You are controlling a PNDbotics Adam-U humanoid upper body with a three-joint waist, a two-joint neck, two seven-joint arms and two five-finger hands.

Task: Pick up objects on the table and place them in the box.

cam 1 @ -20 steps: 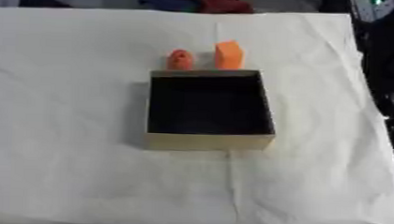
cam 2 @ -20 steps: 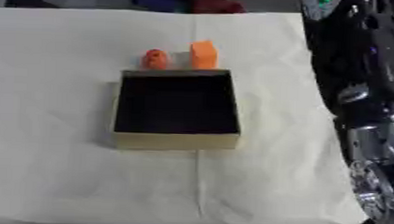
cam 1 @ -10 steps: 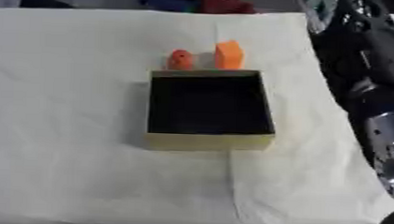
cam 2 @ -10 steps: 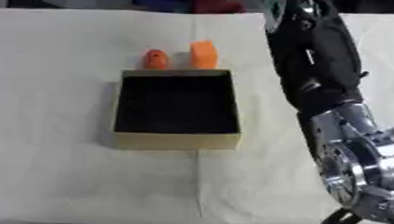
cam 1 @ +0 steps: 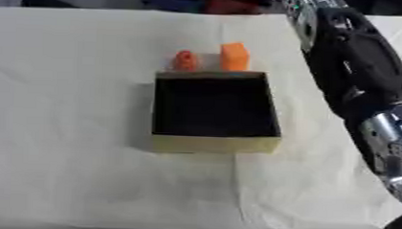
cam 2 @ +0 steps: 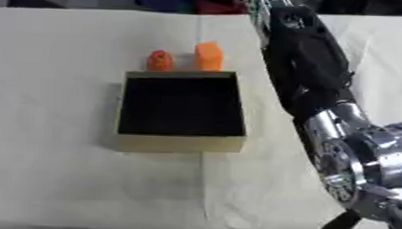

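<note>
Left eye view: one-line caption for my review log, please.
Right arm stretches up the table's right side; open box looks empty, two orange objects just beyond it.

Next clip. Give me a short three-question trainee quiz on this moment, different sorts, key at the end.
1. True or false: the box already holds one of the orange things.
2. Which lies nearer the right arm: A) the orange block, or B) the small rounded orange-red thing?
3. Fill in: both orange things lie just beyond the box's ____ wall.

Key:
1. False; its dark inside shows nothing in it.
2. A
3. far

The right arm's hand is out of view beyond the top edge.
</note>
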